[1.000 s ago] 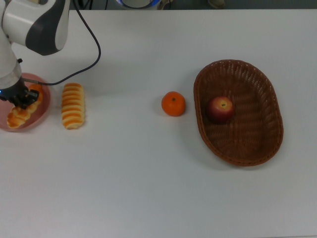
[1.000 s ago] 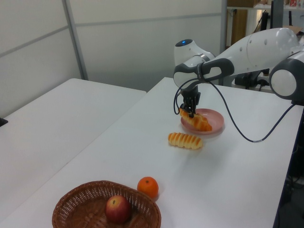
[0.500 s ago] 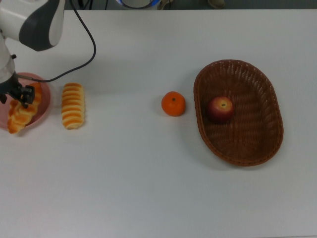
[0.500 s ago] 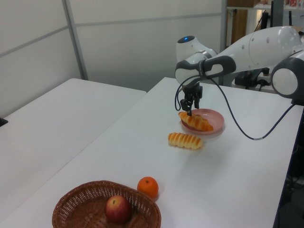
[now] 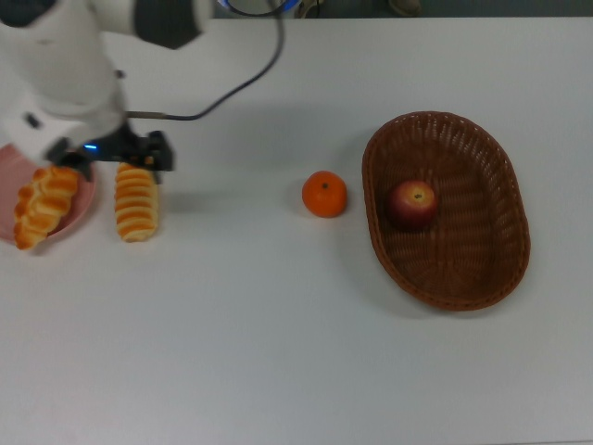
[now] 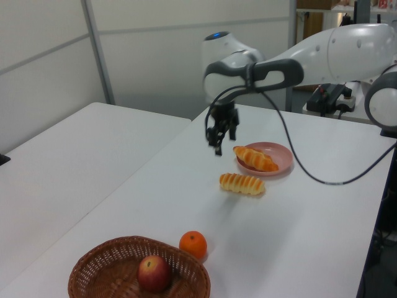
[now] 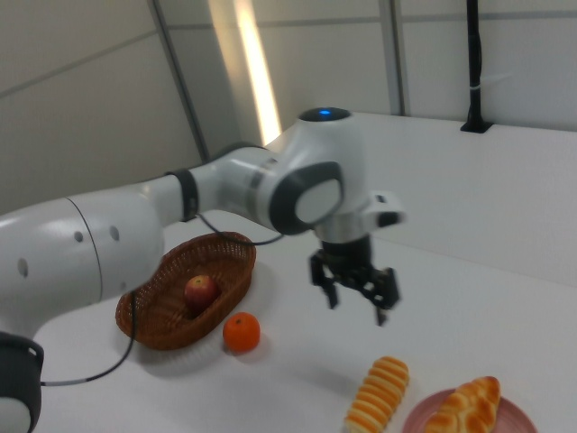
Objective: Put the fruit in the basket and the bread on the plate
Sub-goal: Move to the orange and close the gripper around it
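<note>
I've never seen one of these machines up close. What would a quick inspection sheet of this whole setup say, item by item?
Surface: white table, bare apart from the job's things.
Fruit: apple lies inside the wicker basket; mandarin sits on the table just outside the rim.
Bread: braided loaf rests on the pink plate, one end overhanging; striped roll lies on the table beside the plate.
Clutter: nothing seen.
Gripper: gripper open, empty, raised above the table.
Cables: black cable hangs from the arm.
Surroundings: second white table, grey wall panels.
</note>
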Tool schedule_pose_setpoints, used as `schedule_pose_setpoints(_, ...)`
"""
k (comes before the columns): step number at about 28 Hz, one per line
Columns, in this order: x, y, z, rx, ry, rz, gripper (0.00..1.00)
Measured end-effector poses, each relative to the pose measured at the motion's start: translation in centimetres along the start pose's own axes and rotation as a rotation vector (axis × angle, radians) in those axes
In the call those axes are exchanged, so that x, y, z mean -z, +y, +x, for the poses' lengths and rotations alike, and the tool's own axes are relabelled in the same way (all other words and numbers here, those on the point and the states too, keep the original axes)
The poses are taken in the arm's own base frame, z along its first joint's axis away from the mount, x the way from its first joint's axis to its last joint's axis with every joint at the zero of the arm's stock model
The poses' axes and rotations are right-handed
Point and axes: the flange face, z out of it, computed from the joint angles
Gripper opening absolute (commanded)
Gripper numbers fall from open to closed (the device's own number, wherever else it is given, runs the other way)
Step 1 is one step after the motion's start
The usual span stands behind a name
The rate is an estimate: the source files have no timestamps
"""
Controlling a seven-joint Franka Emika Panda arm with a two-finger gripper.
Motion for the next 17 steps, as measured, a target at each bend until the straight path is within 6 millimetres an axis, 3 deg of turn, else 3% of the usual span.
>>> schedule_pose_setpoints(5,-0.8,-9.6,0.3,0.138,-0.093,0.003,1.00)
schedule_pose_setpoints(10,-1.5,-16.7,-0.3,0.241,-0.152,-0.005,1.00)
schedule_pose_setpoints(17,-3.8,-22.4,-0.9,0.277,-0.204,-0.051,1.00)
